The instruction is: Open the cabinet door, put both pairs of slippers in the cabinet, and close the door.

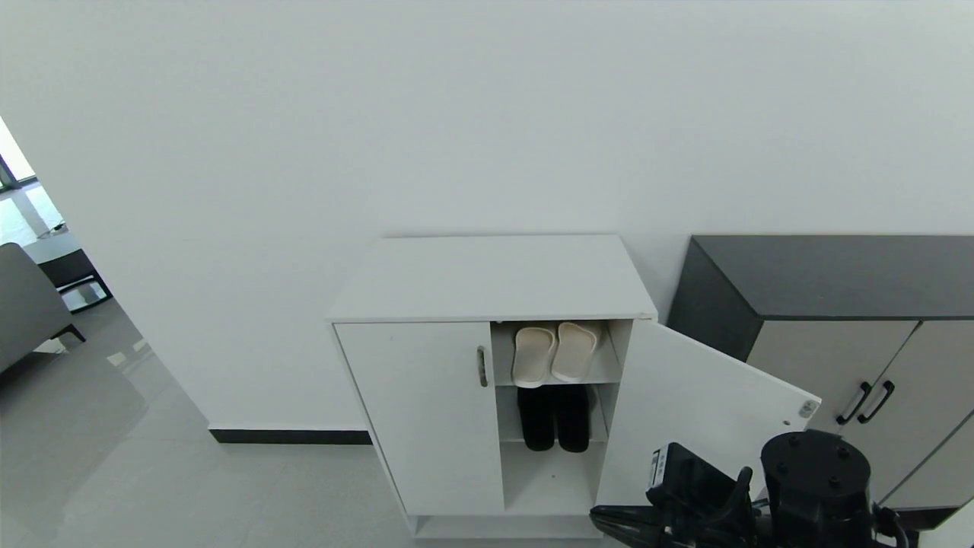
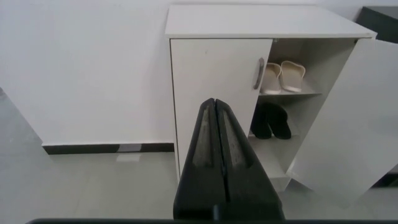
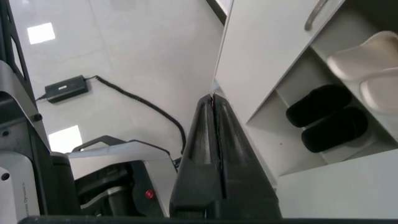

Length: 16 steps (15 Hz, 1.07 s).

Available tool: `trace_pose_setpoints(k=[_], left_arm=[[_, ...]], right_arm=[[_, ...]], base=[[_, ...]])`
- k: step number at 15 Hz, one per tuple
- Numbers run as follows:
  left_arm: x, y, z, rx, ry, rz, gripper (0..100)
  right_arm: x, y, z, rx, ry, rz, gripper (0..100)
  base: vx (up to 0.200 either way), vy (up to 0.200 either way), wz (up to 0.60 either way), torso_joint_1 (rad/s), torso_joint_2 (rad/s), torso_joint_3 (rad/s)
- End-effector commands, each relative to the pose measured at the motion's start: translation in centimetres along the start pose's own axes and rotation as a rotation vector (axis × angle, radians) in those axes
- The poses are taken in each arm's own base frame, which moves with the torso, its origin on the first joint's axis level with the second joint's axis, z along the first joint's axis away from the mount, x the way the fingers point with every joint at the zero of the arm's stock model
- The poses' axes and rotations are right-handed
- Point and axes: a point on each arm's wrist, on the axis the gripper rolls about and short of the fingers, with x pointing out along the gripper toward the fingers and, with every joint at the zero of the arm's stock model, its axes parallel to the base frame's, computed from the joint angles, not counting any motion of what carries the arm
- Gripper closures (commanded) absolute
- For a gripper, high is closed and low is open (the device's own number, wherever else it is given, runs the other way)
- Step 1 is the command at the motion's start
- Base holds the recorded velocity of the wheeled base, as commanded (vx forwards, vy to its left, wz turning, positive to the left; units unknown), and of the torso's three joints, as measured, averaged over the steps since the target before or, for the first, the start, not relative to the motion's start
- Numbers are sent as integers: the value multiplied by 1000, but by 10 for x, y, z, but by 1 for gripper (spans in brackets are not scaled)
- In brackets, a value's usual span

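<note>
The white cabinet stands against the wall, its left door closed and its right door swung wide open. A cream pair of slippers lies on the top shelf and a black pair on the shelf below; the bottom compartment holds nothing. My left gripper is shut with nothing in it, held back from the closed door and its handle. My right gripper is also shut and holds nothing, low by the cabinet's bottom corner, with the black slippers beyond it.
A dark-topped cabinet with two handled doors stands close behind the open door. A grey chair sits far left. A black power adapter and its cable lie on the floor. Bare floor spreads left of the white cabinet.
</note>
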Motion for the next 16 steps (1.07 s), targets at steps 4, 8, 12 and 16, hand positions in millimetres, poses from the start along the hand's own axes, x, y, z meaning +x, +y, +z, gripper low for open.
trace_pose_setpoints(k=[4, 8, 12, 16], left_arm=[[0, 0, 0, 0, 1, 0, 100], [0, 0, 0, 0, 1, 0, 100], [0, 0, 0, 0, 1, 0, 100], [0, 0, 0, 4, 0, -3, 100]], right_arm=[[-1, 1, -2, 2, 10, 6, 100], [-10, 6, -10, -13, -4, 42, 100], [-10, 4, -31, -155, 0, 3, 100], [33, 5, 12, 50, 16, -306, 100]], base=[[0, 0, 0, 187, -370, -190], [0, 0, 0, 161, -335, -167], [0, 0, 0, 12, -19, -9], [0, 0, 0, 0, 0, 0]])
